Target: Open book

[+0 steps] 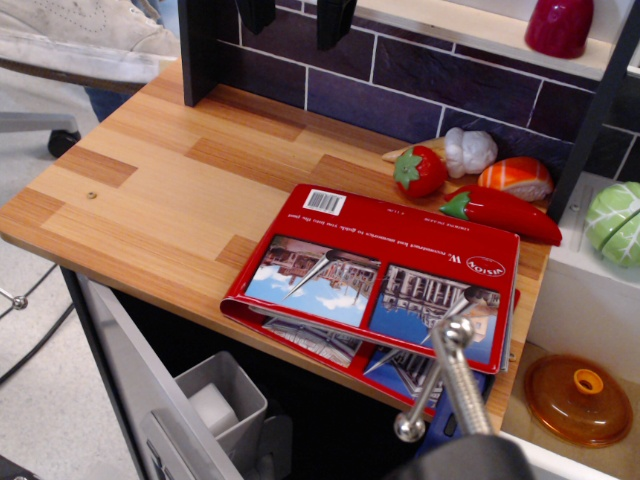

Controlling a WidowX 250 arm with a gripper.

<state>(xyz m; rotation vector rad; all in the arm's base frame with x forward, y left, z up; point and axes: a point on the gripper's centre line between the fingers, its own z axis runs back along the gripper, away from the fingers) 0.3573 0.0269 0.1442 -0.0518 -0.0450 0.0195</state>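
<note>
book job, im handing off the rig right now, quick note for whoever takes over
Claw: up in front of the tiled wall, away from the book; whether it is open or shut cannot be told from this view.
Book: on the wooden counter, front edge past the counter's edge, barcode side toward the wall.
Done: red cover lifted slightly along the front, printed pages showing beneath.
Left: swing the cover fully open and let go.

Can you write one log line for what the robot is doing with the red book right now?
task: open book | large flat glossy red book: cover slightly lifted, pages showing | gripper: up by the tiled wall, clear of the book, fingers' state unclear | wooden counter
</note>
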